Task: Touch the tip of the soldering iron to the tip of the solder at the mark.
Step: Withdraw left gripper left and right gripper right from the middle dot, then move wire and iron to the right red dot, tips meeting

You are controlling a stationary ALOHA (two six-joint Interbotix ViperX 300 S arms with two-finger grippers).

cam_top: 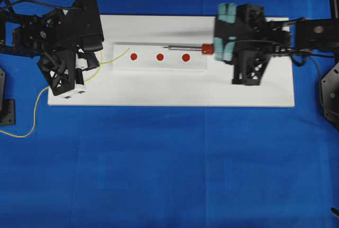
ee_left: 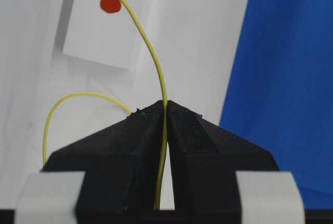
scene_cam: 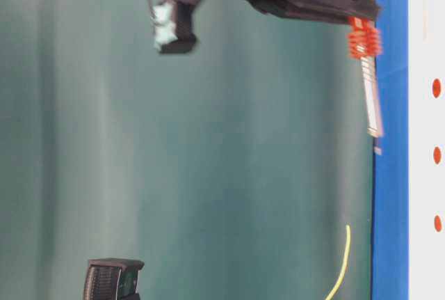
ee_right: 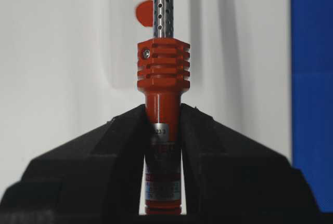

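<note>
My left gripper [cam_top: 97, 63] is shut on the solder [cam_top: 127, 50], a thin yellow wire. In the left wrist view the solder [ee_left: 152, 52] rises from the closed gripper [ee_left: 165, 105], and its tip lies beside the nearest red mark [ee_left: 110, 3]. My right gripper [cam_top: 218, 48] is shut on the soldering iron [cam_top: 207, 48], which has a red body. Its silver shaft [cam_top: 183, 47] points left along the far edge of the white block [cam_top: 159, 64]. The wrist view shows the gripper [ee_right: 163, 112] clamped on the red handle [ee_right: 163, 73]. The iron's tip and the solder's tip are well apart.
Three red marks [cam_top: 133, 56] [cam_top: 160, 56] [cam_top: 186, 57] sit in a row on the raised block, on a white board [cam_top: 169, 93] over blue cloth. Slack solder trails off the board's left edge [cam_top: 34, 112]. The table-level view shows the iron [scene_cam: 363, 39] and the solder [scene_cam: 343, 258] above the block.
</note>
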